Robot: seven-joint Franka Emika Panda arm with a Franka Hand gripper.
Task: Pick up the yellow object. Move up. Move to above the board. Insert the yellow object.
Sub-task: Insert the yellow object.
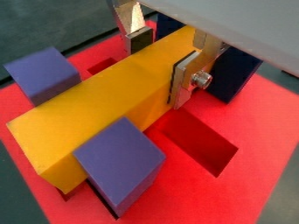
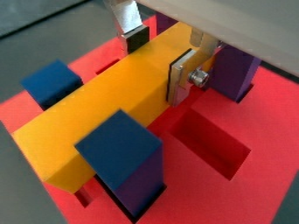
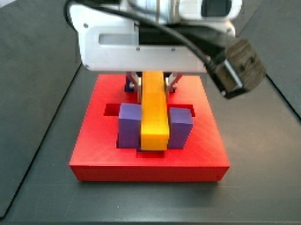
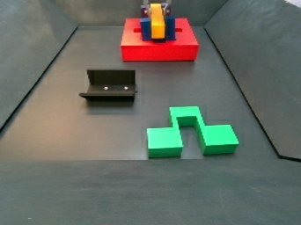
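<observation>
The yellow object [image 1: 105, 105] is a long yellow-orange bar held just above the red board [image 1: 239, 197], between blue-purple posts [image 1: 122, 157]. Both side views show it [image 3: 154, 110] [image 4: 157, 24] running front to back across the board [image 3: 147, 163] [image 4: 159, 51], with a post [image 3: 129, 123] on each side. My gripper [image 1: 162, 70] straddles the bar's far end, its silver fingers [image 1: 184, 83] against both long sides, shut on it. It also shows in a wrist view [image 2: 159, 68] and in both side views [image 3: 154, 83] [image 4: 156, 9].
An open recessed slot [image 1: 198, 140] lies in the board beside the bar. The dark fixture [image 4: 109, 85] stands on the floor in front of the board. A green notched block [image 4: 188, 130] lies nearer the front right.
</observation>
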